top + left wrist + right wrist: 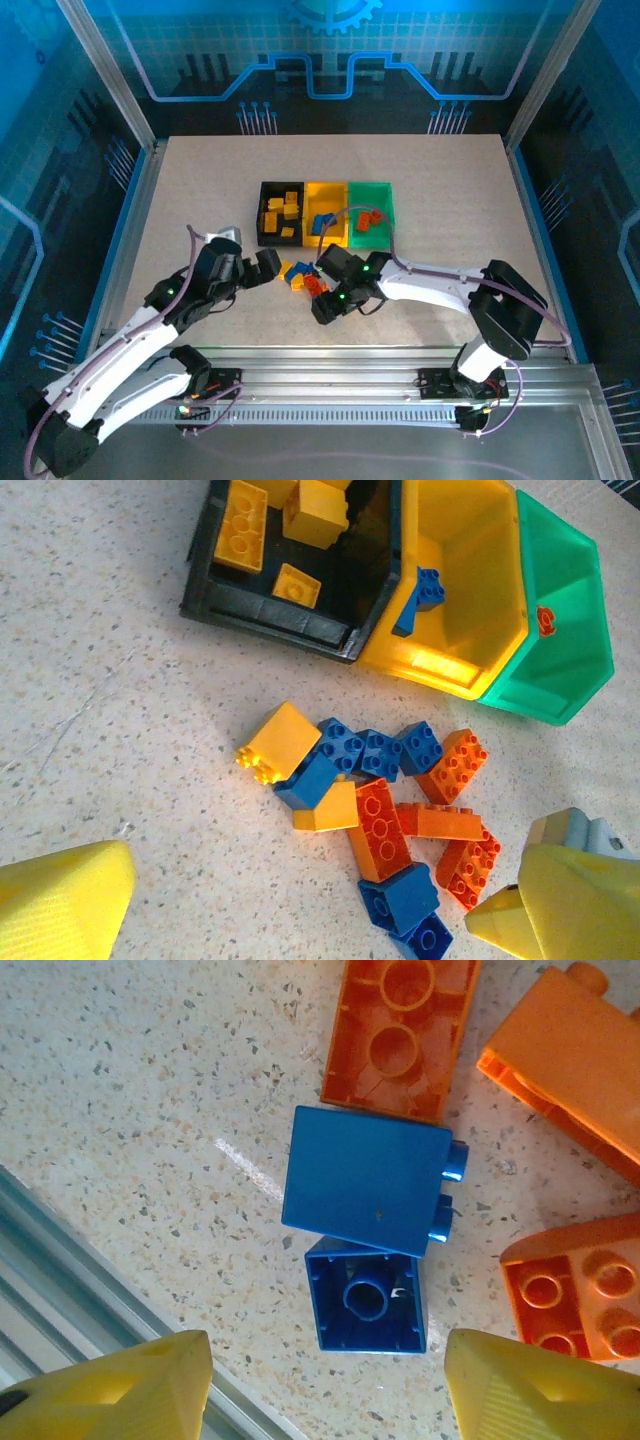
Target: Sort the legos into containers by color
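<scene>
- Left gripper (300,905): your fingers (60,905) stand spread wide with nothing between them but bare table (110,730).
- Ahead of this gripper, the loose legos (380,790) lie in a tight heap of blue, yellow and orange-red bricks that touch one another. To its left, the speckled tabletop is open.
- Beyond the heap stand the containers, joined in a row. The black bin (270,615) holds yellow bricks and the yellow bin (450,665) holds two blue ones. The green bin (565,680) sits furthest right, and its near rims face you.
- A small red patch shows on the green bin's inner wall; you cannot tell whether it is a mark or a brick.
- Right gripper (325,1360): your jaws stand apart and touch nothing.
- Between the right fingertips lies an upturned blue brick (365,1300), hollow side up. A second blue brick (365,1175) rests on its side against its far edge.
- Orange-red bricks (400,1030) crowd the space ahead and to the right, while open table lies to the left.
- A metal rail (60,1290) borders the table just behind the left finger.
</scene>
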{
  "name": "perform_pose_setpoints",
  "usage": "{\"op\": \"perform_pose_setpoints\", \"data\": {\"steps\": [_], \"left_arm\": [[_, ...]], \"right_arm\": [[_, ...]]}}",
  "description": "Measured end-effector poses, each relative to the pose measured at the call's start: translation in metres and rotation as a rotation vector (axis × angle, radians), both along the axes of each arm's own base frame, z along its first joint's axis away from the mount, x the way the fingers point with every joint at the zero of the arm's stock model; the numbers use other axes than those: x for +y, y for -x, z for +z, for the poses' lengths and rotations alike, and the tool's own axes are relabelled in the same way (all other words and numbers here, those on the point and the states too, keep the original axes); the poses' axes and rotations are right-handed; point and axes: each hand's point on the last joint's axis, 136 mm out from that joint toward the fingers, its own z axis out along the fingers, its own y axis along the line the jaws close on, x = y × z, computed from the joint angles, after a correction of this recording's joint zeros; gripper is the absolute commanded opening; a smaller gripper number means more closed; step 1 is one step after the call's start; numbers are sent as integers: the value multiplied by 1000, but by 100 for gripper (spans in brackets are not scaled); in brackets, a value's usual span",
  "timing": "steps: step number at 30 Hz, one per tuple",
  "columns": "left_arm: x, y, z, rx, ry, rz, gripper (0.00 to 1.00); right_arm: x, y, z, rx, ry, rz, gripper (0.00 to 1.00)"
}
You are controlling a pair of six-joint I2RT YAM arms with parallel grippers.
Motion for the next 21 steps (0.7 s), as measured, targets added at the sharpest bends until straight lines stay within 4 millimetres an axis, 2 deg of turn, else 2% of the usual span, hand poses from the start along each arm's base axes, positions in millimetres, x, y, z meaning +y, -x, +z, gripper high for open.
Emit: {"op": "perform_pose_setpoints", "data": {"steps": [6, 10, 15, 21], "left_arm": [[2, 2, -3, 13, 2, 13, 99], [5, 5, -11, 33, -11, 24, 99], [7, 4, -12, 34, -19, 33, 99], [9, 6, -18, 45, -31, 37, 99]], "right_arm": [[-2, -2, -4, -18, 49, 1, 65], [1, 0, -17, -32, 106, 24, 65], [-1, 6, -31, -30, 173, 55, 64], [-9, 3, -43, -52, 245, 60, 48]]}}
